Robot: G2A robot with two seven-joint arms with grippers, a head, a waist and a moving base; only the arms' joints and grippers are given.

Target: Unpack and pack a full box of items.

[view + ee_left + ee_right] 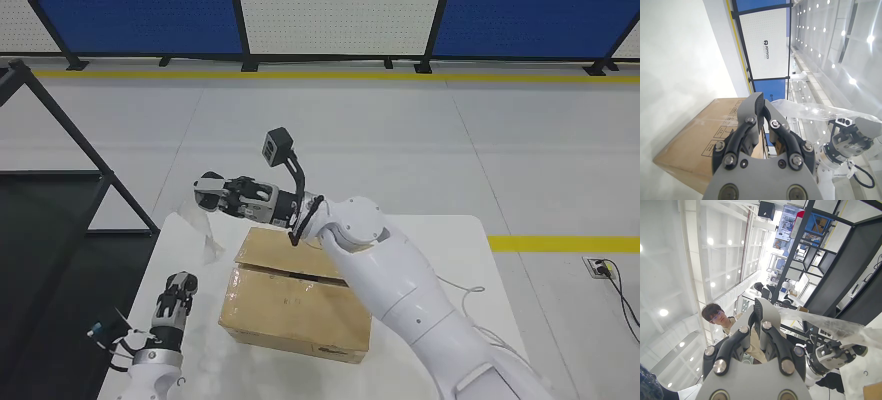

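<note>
Brown cardboard box [295, 300], rectangular, top flaps folded down: stood at the middle of the white surface [445, 250].

Clear crinkled plastic film [819, 111], one length: hung stretched in the air to the left of the box, spanning between the two tools.

Left tool [761, 106]: sat beside the box's left side, near the surface's front, fingers pressed together and pinching one end of the film.

Right tool [758, 311]: was held beyond the box's far left corner, its arm crossing above the box; fingers were pressed together on the film's other end.
</note>
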